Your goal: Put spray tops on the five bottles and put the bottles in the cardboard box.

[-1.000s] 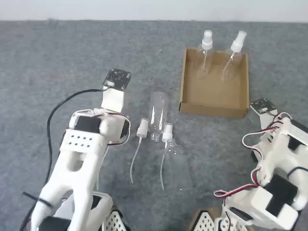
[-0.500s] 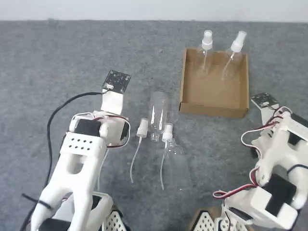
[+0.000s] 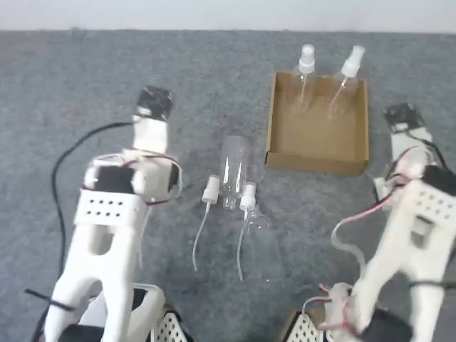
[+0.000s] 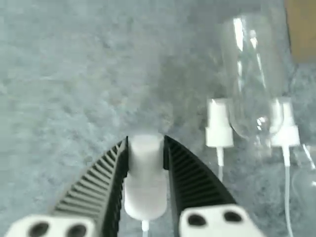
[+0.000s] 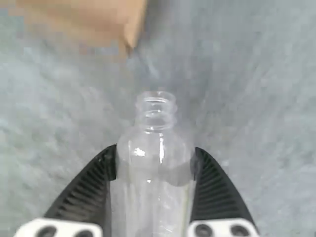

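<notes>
Your left claw (image 4: pixel 144 140) is clamping a white spray top (image 4: pixel 144 182) between its two black ribbed fingers, holding it just above the grey bench (image 3: pixel 85 78). A little beyond that claw and off to its right, a clear bottle without a top (image 4: pixel 254 84) is lying on its side, with one loose spray top (image 4: pixel 218 129) on the claw's side of its neck and a second loose spray top (image 4: pixel 285 131) on the far side, both trailing thin dip tubes. Another bare bottle (image 3: pixel 260 242) is lying nearer the arm bases than the first, just beside those tubes. Your right claw (image 5: pixel 154 153) is clamping a clear bottle (image 5: pixel 155 123) around its shoulder, with the open threaded neck pointing forward past the fingertips. The cardboard box (image 3: pixel 317 162) is sitting ahead of this claw and to its left, a corner of it close to the bottle's mouth. Two capped bottles (image 3: pixel 305 75) (image 3: pixel 347 78) are leaning against the box's far wall.
</notes>
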You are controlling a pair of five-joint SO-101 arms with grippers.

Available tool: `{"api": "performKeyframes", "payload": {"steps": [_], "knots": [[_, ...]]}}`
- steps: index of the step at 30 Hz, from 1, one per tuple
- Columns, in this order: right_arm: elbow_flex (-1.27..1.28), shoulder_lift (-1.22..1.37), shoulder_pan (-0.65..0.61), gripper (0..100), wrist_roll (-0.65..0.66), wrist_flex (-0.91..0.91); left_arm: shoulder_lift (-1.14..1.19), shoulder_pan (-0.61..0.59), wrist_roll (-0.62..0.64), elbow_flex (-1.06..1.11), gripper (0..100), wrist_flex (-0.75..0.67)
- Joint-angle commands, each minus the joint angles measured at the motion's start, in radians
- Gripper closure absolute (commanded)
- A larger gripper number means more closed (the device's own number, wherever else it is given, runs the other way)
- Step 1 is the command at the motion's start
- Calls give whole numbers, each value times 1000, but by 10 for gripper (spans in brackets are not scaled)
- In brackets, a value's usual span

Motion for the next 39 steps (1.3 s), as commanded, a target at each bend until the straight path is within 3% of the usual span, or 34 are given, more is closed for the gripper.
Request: {"api": "performKeyframes", "payload": {"steps": [1, 9, 13, 17, 31, 39], "knots": [[-20, -228, -193, 972, -127, 51, -31, -60, 9, -188, 974, 84], [6, -371, -751, 972, -374, 61, -318, -124, 11, -237, 987, 132], [52, -375, -978, 972, -446, -38, -483, -123, 17, -242, 987, 140], [201, -380, -1145, 976, -453, -217, -594, -123, 121, -294, 988, 120], [282, -383, -1279, 995, -456, -384, -611, -114, 394, -236, 988, -256], [512, -538, -1276, 992, -453, -615, -614, -35, 400, -162, 988, -316]]}}
